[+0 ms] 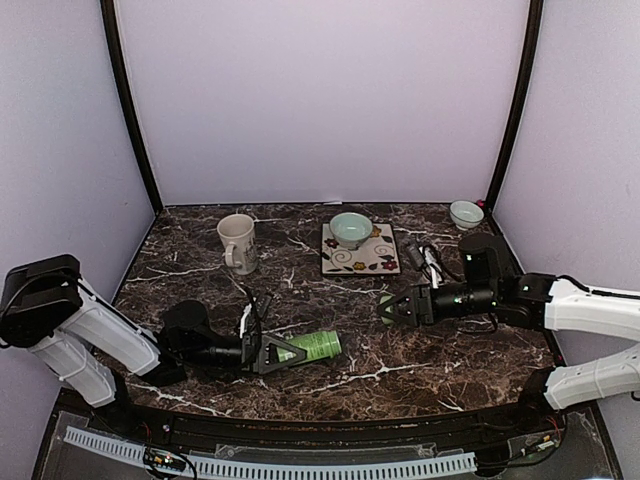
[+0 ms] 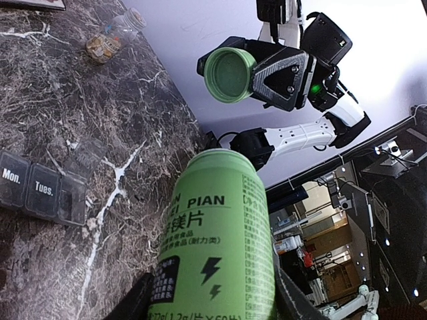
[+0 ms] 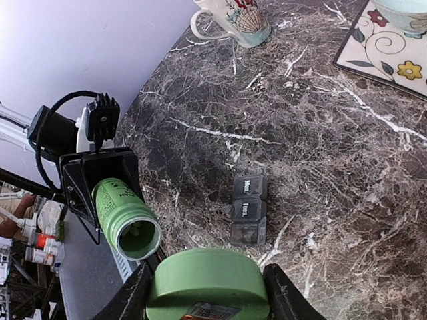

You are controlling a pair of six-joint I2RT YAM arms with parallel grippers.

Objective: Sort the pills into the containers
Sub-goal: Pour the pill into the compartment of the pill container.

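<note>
**Top view:** The green bottle [image 1: 315,347] is held on its side above the table [image 1: 200,270], clamped in the left gripper [image 1: 287,351]. Its open mouth points right, at the right gripper [image 1: 388,309], which grasps the cap [image 1: 385,305] just beyond that mouth.

**Left wrist:** This view shows what the dark marble hides from above. The pill box [image 2: 41,192] lies flat to the left of the bottle, apart from it, with its long axis running roughly toward the bottle's flank. The mouth therefore points past the pill box, and I judge it must swing sideways to reach it. The left gripper is the nearer one.

**Right wrist:** Only this view looks into the bottle's mouth, where the pale bits are probably pills [image 3: 136,231]. The pill box lies near that mouth. I cannot tell whether its lids are open.
</note>
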